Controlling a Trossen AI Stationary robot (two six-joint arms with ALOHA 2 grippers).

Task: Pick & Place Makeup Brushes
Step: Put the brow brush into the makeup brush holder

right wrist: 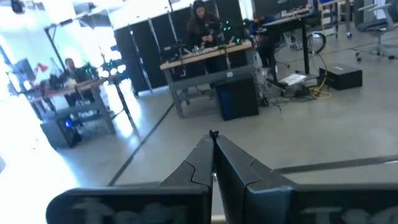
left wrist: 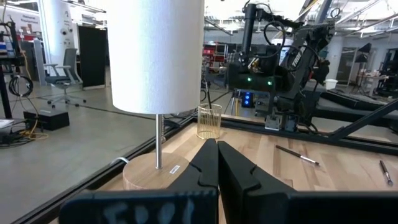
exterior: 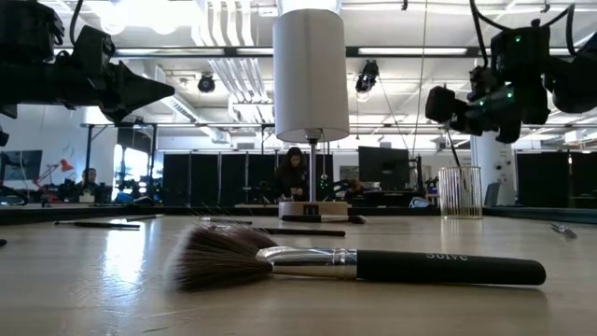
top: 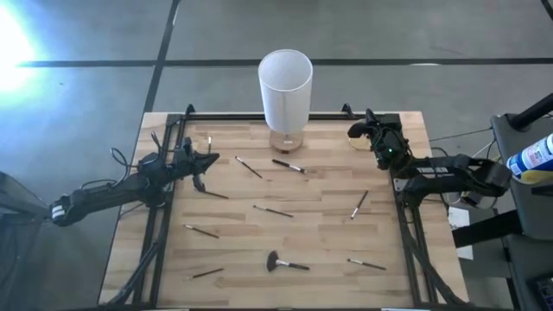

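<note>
Fluffy-headed brush (exterior: 354, 265) nearest — other makeup brushes (top: 273, 211) mere slivers — both arms' jaws clenched, empty.

A robotics lab or workshop: a large open hall with a grey concrete floor (right wrist: 348, 124), black-framed workbenches (right wrist: 205, 59) loaded with electronics, exposed ceiling ducts (exterior: 229, 75), and people (right wrist: 200, 22) working at stations.

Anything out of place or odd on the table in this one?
Yes: the makeup brushes lie scattered flat across the table at random angles, only one in the clear cup at the far right corner. Nothing looks spilled or damaged.
</note>
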